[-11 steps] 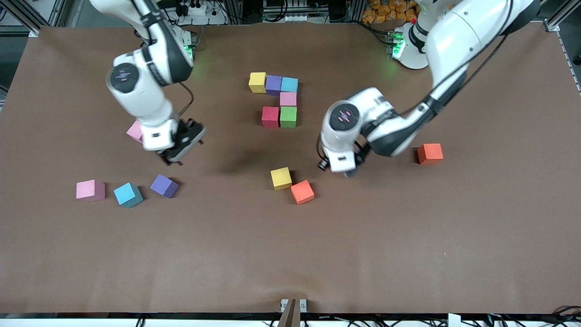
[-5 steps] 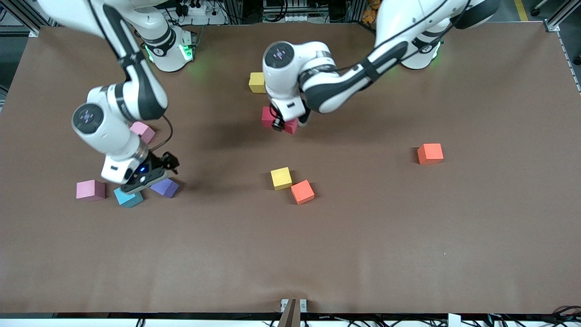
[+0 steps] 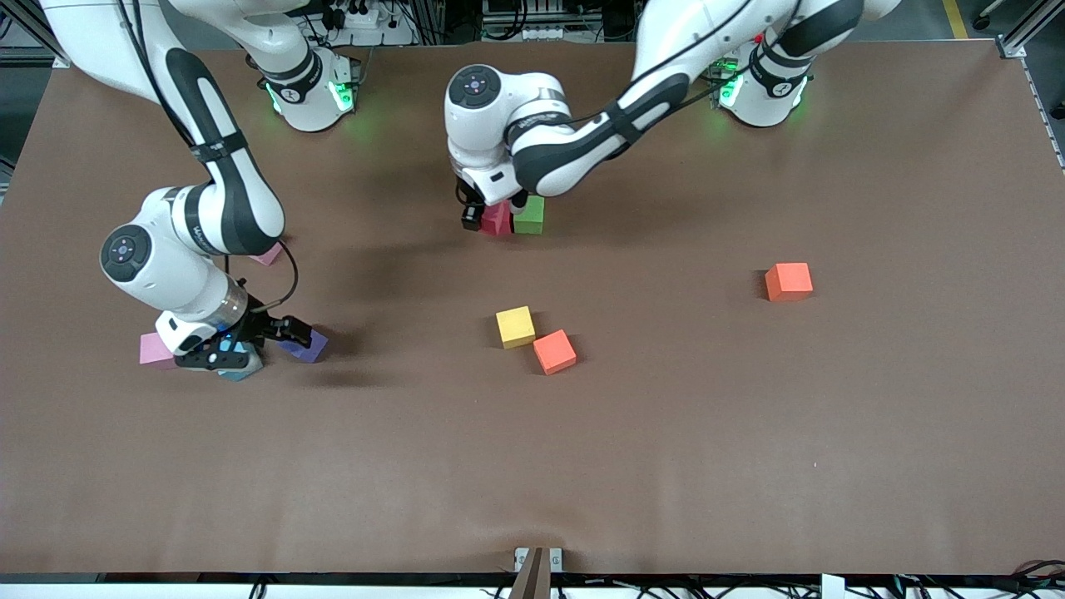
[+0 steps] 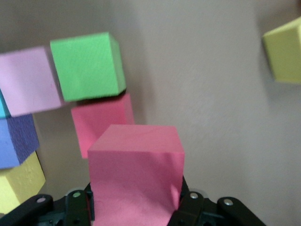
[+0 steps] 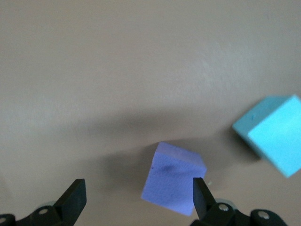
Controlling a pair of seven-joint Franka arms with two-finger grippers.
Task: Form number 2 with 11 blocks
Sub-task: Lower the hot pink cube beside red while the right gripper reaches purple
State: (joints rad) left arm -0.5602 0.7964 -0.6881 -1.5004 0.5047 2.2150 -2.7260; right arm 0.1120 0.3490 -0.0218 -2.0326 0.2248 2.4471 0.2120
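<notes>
The left gripper (image 4: 136, 207) was closed on a red block (image 4: 135, 174) and hung just over the red block (image 4: 101, 120) that touched the green block (image 3: 529, 215) of the unfinished number 2, its faces about square with theirs. The right gripper (image 5: 136, 200) stood open just over the purple block (image 5: 173, 178), which lay turned to the jaws, beside the light blue block (image 5: 275, 134), near the right arm's end of the table (image 3: 666, 433)

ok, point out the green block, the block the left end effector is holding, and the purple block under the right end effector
green block (image 4: 86, 66), left wrist view, middle of its top face
held red block (image 4: 136, 181), left wrist view, middle of its facing side
purple block (image 5: 173, 181), right wrist view, middle of its visible face
</notes>
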